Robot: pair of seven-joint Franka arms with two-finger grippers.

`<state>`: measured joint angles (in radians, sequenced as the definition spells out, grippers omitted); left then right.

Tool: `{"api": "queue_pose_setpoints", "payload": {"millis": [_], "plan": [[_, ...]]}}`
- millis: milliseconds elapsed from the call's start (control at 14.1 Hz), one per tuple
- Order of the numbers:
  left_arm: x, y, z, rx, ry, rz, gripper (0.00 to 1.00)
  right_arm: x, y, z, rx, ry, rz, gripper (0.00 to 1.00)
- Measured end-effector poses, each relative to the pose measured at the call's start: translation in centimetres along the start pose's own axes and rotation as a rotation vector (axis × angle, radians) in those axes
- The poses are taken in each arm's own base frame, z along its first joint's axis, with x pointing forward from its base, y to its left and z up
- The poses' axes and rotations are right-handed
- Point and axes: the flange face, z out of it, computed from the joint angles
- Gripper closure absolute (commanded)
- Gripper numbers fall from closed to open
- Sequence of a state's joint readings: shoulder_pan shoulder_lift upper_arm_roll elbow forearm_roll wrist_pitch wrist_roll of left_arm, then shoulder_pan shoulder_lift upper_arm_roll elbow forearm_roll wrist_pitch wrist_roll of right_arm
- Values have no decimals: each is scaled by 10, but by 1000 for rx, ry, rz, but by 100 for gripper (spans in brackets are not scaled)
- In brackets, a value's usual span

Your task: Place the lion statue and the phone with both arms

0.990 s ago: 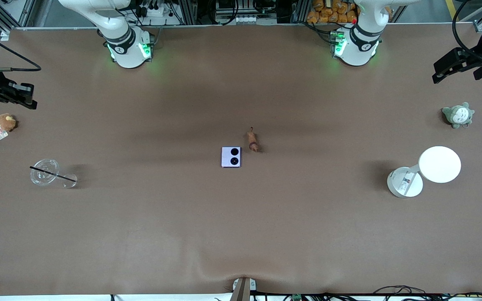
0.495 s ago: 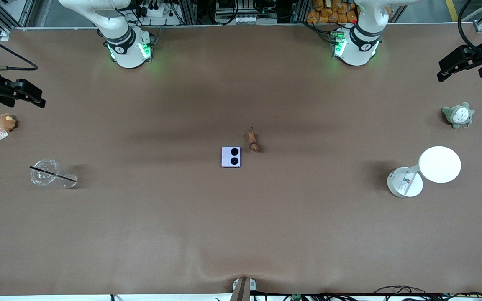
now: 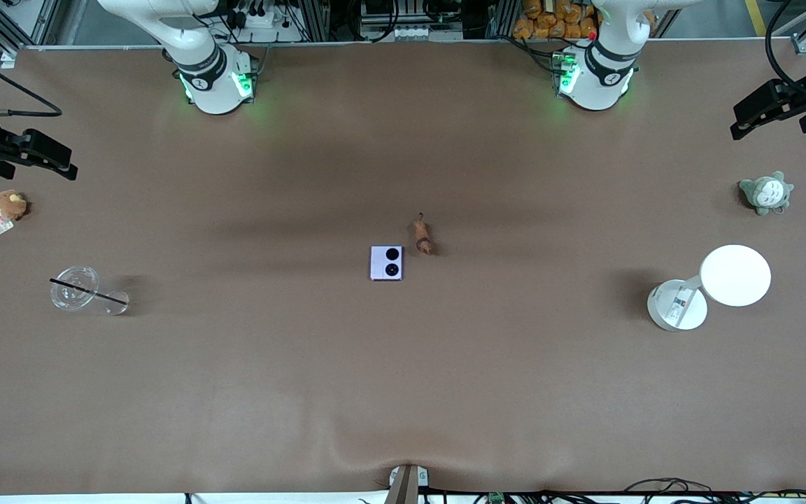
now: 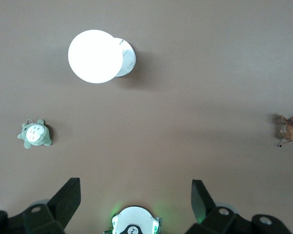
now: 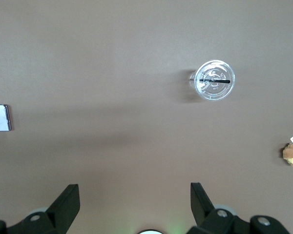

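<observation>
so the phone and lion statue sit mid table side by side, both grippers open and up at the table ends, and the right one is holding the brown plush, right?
Not quite. The right gripper holds nothing: the right wrist view shows its open fingers bare, and the brown plush lies on the table. The rest holds: phone beside lion statue, left gripper open.

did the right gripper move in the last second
Yes. In the front view the right gripper has shifted slightly toward the table's end; its fingers stand open.

High front camera overlooking the whole table (image 3: pixel 403 392), both wrist cameras high, facing straight down
</observation>
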<state>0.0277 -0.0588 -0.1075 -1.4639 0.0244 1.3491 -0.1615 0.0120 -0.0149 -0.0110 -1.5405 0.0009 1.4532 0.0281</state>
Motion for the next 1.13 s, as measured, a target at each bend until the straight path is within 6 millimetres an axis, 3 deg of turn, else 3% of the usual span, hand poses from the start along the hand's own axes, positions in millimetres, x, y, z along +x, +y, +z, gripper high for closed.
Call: {"api": "queue_pose_setpoints", "payload": {"millis": [1131], "plan": [[4,9,10,4,-29,18,0,0,-1,-2,18,6,1,0]]}}
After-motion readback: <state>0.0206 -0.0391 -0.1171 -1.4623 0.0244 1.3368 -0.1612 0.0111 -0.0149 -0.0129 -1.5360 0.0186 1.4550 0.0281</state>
